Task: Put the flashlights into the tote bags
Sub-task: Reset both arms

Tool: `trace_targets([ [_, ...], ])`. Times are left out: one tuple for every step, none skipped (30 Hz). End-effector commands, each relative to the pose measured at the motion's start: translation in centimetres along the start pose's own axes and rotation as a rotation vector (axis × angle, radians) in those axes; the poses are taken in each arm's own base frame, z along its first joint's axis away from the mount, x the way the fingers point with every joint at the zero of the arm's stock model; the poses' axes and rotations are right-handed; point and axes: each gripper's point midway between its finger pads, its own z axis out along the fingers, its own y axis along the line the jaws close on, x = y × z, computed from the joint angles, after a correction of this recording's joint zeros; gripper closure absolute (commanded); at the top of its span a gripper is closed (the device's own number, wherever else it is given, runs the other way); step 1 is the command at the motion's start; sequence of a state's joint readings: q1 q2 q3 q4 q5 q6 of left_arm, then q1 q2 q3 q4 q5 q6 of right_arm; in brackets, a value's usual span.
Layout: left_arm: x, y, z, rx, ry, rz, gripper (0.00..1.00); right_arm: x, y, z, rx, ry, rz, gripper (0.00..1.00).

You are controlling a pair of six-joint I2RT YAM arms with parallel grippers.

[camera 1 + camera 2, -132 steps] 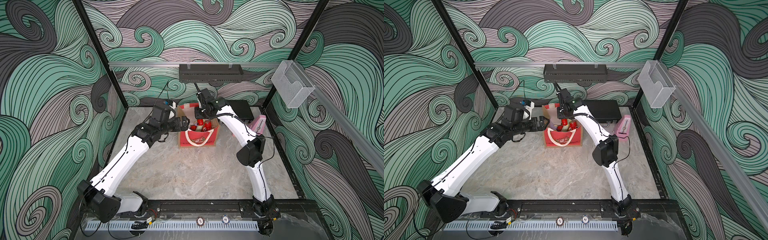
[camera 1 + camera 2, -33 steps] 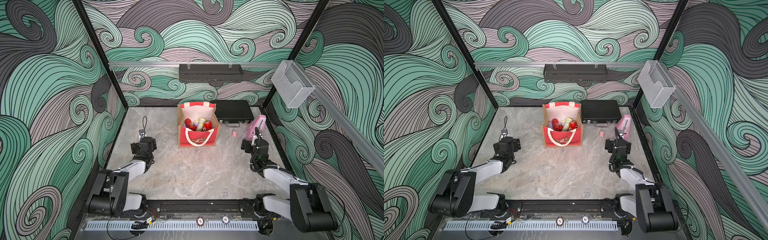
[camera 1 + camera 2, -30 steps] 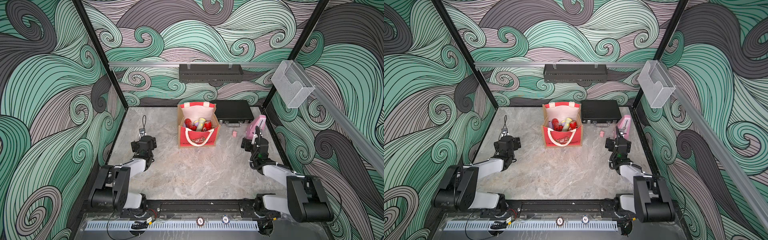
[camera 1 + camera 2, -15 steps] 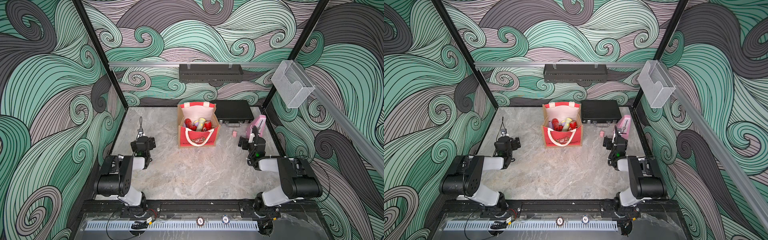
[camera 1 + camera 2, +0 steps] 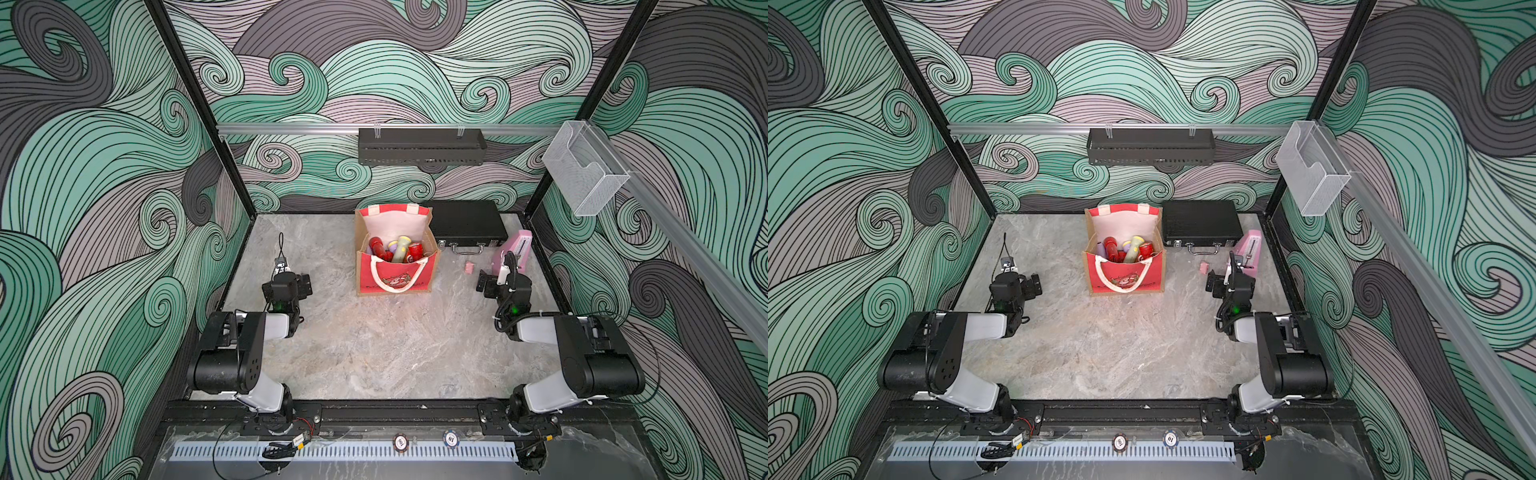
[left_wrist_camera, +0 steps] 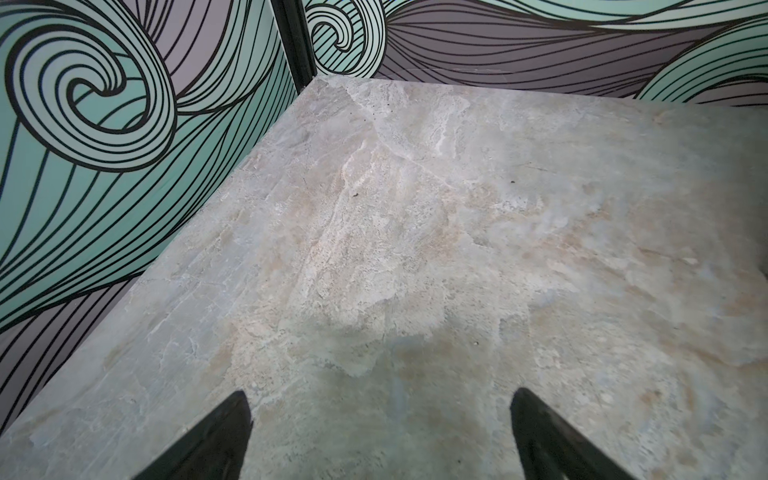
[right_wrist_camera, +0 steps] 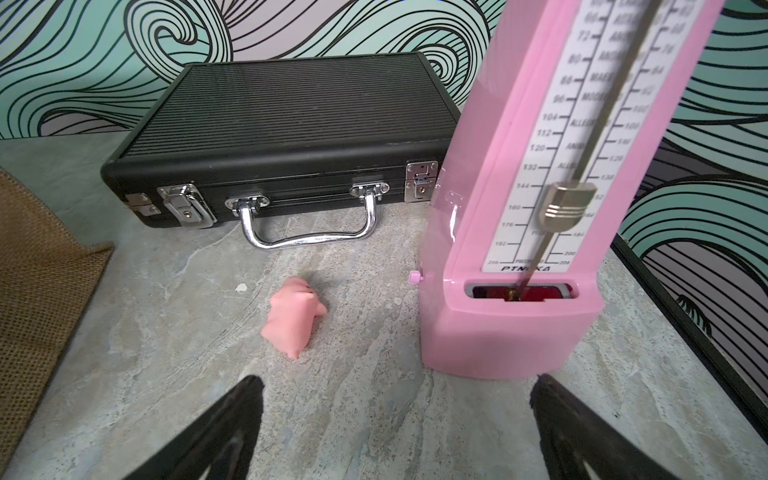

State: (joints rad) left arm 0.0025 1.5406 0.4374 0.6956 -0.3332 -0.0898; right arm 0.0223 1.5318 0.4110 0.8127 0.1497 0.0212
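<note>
on the marble table (image 5: 374,353) the left claw (image 6: 379,392) and right claw (image 7: 397,377) gape wide, empty, arms folded low.

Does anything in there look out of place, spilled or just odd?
Only a small pink lump lying loose on the tabletop near the black case and the pink metronome; I cannot tell what it is. The flashlights sit jumbled inside the upright tote bag.

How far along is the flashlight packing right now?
Looks finished: the flashlights sit inside the tote bag, and none shows loose on the table. In hand: nothing; the left end effector and right end effector are open and empty. Remaining: nothing visible.
</note>
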Motion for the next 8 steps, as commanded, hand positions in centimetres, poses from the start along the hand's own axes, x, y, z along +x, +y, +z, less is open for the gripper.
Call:
trace_targets([
  [-1.43, 0.04, 0.02, 0.005, -0.027, -0.022, 0.01, -0.47, 0.22, -0.20, -0.011, -0.025, -0.018, 0.00],
  [-1.42, 0.04, 0.02, 0.005, -0.028, -0.021, 0.01, -0.49, 0.24, -0.21, -0.011, -0.025, -0.019, 0.01],
  [-1.47, 0.04, 0.01, 0.005, -0.029, -0.021, 0.01, -0.46, 0.27, -0.18, -0.012, -0.023, -0.019, 0.00],
  [-1.43, 0.01, -0.01, 0.006, -0.028, -0.021, 0.02, -0.43, 0.23, -0.08, -0.011, -0.020, -0.019, 0.00],
  [-1.40, 0.04, 0.00, 0.005, -0.027, -0.022, 0.02, -0.38, 0.26, -0.11, -0.011, -0.019, -0.020, 0.00],
  [-1.41, 0.05, 0.00, 0.005, -0.027, -0.022, 0.01, -0.39, 0.22, -0.08, -0.010, -0.017, -0.019, 0.00],
  [-1.40, 0.05, -0.01, 0.005, -0.028, -0.022, 0.02, -0.41, 0.23, -0.07, -0.010, -0.019, -0.019, 0.00],
  [-1.40, 0.03, -0.02, 0.005, -0.027, -0.021, 0.02, -0.47, 0.26, -0.15, -0.011, -0.023, -0.020, 0.00],
])
